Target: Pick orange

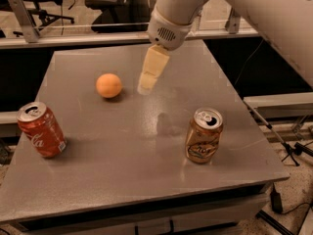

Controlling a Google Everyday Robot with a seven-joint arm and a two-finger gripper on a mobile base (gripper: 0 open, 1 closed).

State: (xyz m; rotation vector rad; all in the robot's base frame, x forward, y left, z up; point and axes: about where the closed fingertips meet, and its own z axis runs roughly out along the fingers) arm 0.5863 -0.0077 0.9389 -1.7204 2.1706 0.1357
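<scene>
The orange (109, 85) is a small round light-orange fruit lying on the grey table (122, 146), left of the middle. My gripper (146, 85) hangs from the white arm (178, 11) that comes in from the upper right. Its cream-coloured fingers (152, 67) point down and to the left, with the tip a little to the right of the orange and close above the table top. It does not touch the orange and holds nothing that I can see.
A red Coca-Cola can (41, 129) stands near the table's left edge. A gold-brown soda can (203, 135) stands at the front right. Office chairs (105, 1) and a rail are behind the table. Cables lie on the floor at right.
</scene>
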